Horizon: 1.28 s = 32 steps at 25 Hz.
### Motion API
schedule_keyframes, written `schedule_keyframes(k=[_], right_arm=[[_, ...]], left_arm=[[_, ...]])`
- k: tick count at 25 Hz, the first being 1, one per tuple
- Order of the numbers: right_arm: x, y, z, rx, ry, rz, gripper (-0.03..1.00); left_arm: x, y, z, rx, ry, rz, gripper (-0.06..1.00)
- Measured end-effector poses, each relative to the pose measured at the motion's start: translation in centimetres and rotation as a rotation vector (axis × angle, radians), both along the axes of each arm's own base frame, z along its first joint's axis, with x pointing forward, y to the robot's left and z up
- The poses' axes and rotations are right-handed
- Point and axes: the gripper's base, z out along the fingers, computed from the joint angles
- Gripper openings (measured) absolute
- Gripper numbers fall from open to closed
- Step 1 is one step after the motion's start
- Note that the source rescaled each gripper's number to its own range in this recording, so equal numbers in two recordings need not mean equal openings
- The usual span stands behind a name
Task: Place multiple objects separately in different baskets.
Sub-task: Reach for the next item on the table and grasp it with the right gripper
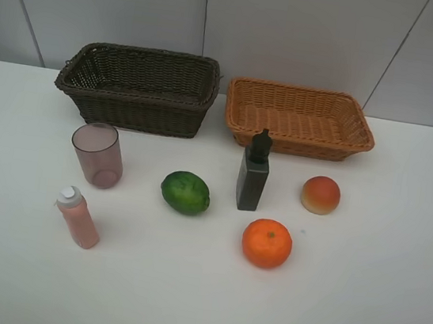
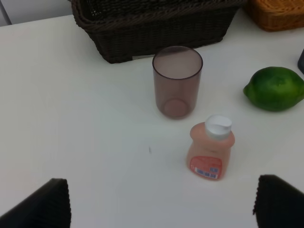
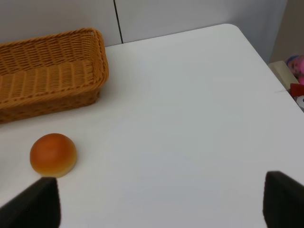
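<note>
**Tabletop stock, six items unsorted**

We list: tabletop (image 1: 372, 310); dark brown basket (image 1: 135, 111) beside tan basket (image 1: 318, 150) at rear. In front of them, all apart, are grey bottle (image 1: 252, 179), mauve cup (image 1: 97, 154), pink bottle (image 1: 79, 220), orange (image 1: 266, 243), lime (image 1: 185, 192) and peach (image 1: 321, 195). Left tool (image 2: 164, 204) and right tool (image 3: 159, 202): both spread wide, grasping nothing.

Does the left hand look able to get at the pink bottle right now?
Probably yes. The left hand is open, and only bare table lies between it and the pink bottle. The cup stands beyond the bottle, apart from it.
</note>
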Motion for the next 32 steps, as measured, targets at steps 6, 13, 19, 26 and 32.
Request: schedule_keyframes(k=[6,13,19,26,32], right_arm=[[0.1,0.0,0.0,0.002,0.001,0.036,0.88],[3.5,-0.1,0.1,0.013,0.207,0.036,0.88],[10.1,-0.2,-0.5,0.034,0.466,0.051,0.88],[19.8,0.3,-2.5,0.041,0.638,0.109,0.88],[27.0,3.9,-4.2,-0.001,0.749,0.239,0.88]], left_arm=[[0.0,0.0,0.0,0.000,0.000,0.000,1.00],[0.0,0.0,0.0,0.000,0.000,0.000,1.00],[0.0,0.0,0.0,0.000,0.000,0.000,1.00],[0.0,0.0,0.0,0.000,0.000,0.000,1.00],[0.0,0.0,0.0,0.000,0.000,0.000,1.00]])
